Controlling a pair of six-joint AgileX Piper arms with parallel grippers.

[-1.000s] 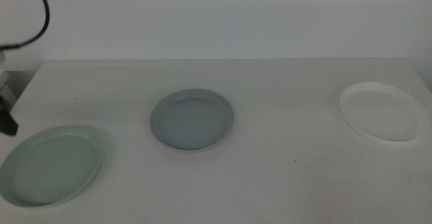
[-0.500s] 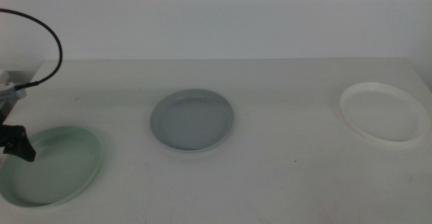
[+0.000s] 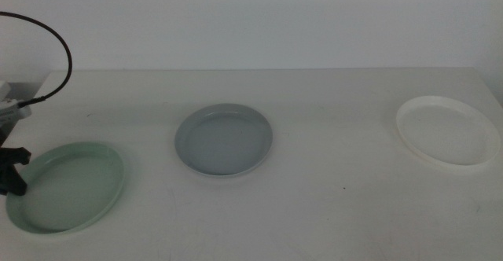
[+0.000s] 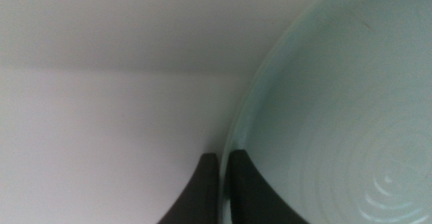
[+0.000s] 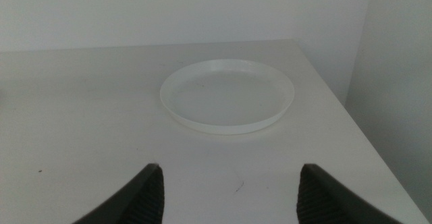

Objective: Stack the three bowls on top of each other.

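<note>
The pale mint green bowl (image 3: 71,186) is at the table's left. My left gripper (image 3: 12,174) is at its left rim. In the left wrist view the two jaws (image 4: 221,158) are shut on that rim, one on each side, with the mint bowl (image 4: 324,116) filling the right half of the picture. The grey-blue bowl (image 3: 224,139) lies in the middle of the table. The white bowl (image 3: 446,130) lies at the right. My right gripper (image 5: 231,173) is out of the middle view; its jaws stand wide open and empty, short of the white bowl (image 5: 228,94).
A black cable (image 3: 55,41) loops above the left arm at the table's back left. The table's right edge (image 5: 337,109) runs close beside the white bowl. A white wall stands behind the table.
My left gripper came down from the table's left edge onto the mint bowl's left rim and took hold of it. The bowl has shifted slightly right and up. The other bowls have not moved.
</note>
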